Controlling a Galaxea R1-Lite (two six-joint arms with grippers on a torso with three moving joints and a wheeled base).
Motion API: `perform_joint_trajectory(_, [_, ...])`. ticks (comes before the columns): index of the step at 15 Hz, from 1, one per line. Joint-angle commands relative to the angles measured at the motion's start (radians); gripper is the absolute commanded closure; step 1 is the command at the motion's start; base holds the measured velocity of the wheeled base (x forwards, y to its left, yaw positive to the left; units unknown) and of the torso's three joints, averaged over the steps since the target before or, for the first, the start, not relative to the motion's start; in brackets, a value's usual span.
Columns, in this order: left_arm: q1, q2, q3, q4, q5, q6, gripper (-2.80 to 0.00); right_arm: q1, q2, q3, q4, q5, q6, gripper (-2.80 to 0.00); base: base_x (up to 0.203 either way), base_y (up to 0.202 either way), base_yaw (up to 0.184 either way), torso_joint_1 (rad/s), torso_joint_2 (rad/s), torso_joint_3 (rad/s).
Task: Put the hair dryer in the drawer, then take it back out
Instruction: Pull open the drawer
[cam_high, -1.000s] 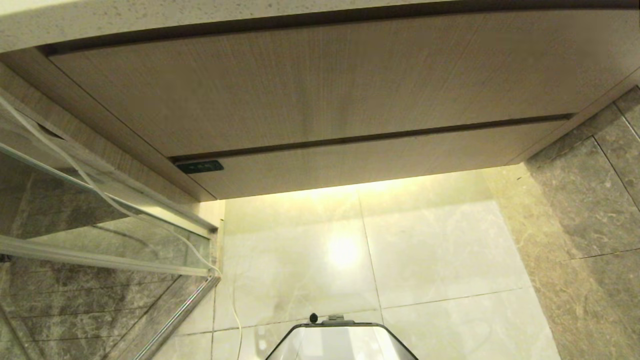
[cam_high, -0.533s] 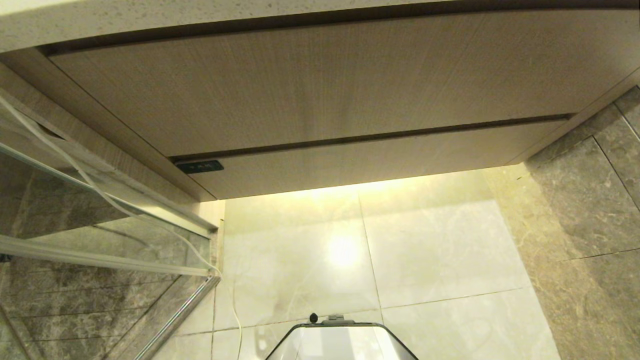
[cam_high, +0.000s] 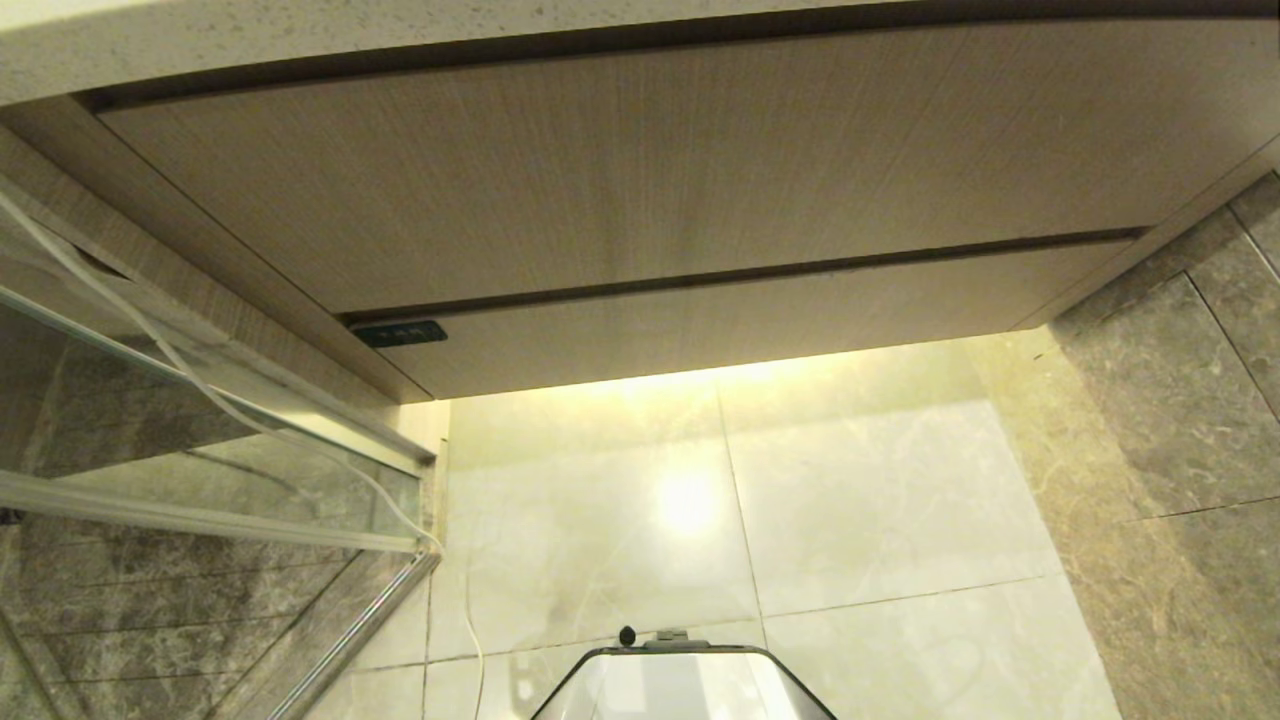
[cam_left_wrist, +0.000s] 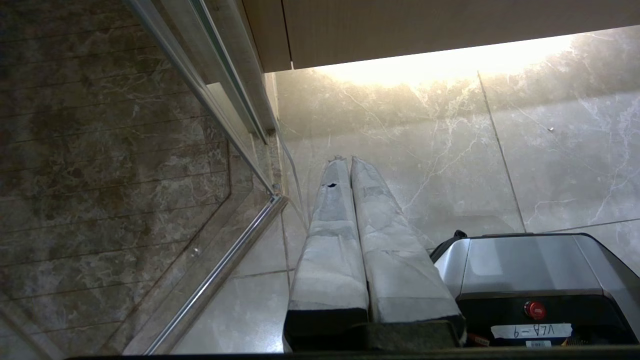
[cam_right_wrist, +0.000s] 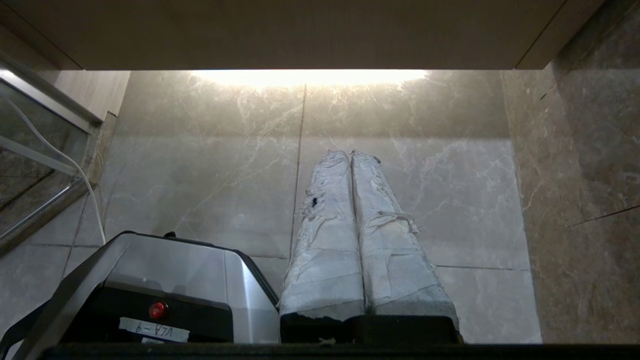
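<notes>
The drawer (cam_high: 760, 318) is the shallow wood-grain front low on the vanity, with a small dark label (cam_high: 400, 333) at its left end, and it is closed. The hair dryer is out of view. Neither gripper shows in the head view. In the left wrist view my left gripper (cam_left_wrist: 347, 159) hangs over the pale floor tiles, its taped fingers pressed together and empty. In the right wrist view my right gripper (cam_right_wrist: 350, 152) hangs the same way, shut with nothing in it. The drawer's underside edge (cam_right_wrist: 300, 35) is well beyond the right fingertips.
A taller plain wood panel (cam_high: 620, 170) sits above the drawer under a speckled countertop (cam_high: 300, 35). A glass shower door (cam_high: 200, 470) with a white cable (cam_high: 300, 440) stands at left. A dark marble wall (cam_high: 1180, 420) closes the right. My base (cam_high: 680, 685) is at the bottom.
</notes>
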Motion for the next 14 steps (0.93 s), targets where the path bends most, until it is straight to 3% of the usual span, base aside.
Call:
perform_joint_trajectory(1, [0.000,0.000,0.000,0.000,0.000,0.000,0.00,-0.001,-0.035,0.040,-0.001,0.001,-0.003,0.00,0.000,0.000,0.000,0.000,0.00,0.000])
perform_joint_trajectory(12, [0.000,0.000,0.002,0.000,0.000,0.000,0.00,-0.001,-0.035,0.039,-0.009,-0.001,-0.002,0.00,0.000,0.000,0.000,0.000,0.00,0.000])
perform_joint_trajectory(14, [0.000,-0.001,0.001,0.000,0.000,0.000,0.00,-0.001,-0.035,-0.056,0.050,0.003,-0.005,0.00,0.000,0.000,0.000,0.000,0.00,0.000])
